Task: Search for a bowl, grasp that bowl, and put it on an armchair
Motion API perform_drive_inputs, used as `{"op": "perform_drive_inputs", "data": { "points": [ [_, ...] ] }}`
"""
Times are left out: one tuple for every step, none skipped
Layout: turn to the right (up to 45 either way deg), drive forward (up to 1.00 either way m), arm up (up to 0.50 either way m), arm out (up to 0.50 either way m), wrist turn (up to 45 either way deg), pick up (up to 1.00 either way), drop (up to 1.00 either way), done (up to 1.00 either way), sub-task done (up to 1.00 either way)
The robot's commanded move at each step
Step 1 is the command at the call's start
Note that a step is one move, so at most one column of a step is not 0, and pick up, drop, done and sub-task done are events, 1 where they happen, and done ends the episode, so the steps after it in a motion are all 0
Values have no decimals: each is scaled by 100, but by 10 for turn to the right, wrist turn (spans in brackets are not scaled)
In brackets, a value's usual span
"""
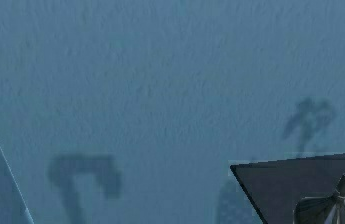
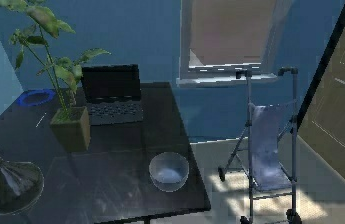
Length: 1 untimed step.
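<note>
The clear glass bowl [image 2: 169, 172] sits near the dark counter's [image 2: 130, 135] five-o'clock edge, where a nudge could topple it off. I cannot tell the claw's state.

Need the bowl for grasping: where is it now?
In the arm side view, the bowl sits on the dark table, lower right of the potted plant.

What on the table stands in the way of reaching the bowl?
Nothing visible does. The bowl sits on bare tabletop near the edge of the table; the potted plant, laptop and lamp stand apart from it. A stroller stands on the floor beside the table.
</note>
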Motion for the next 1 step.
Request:
{"op": "perform_drive_inputs", "data": {
  "points": [
    [0, 0, 50, 0, 0, 0, 0, 0, 0]
  ]
}}
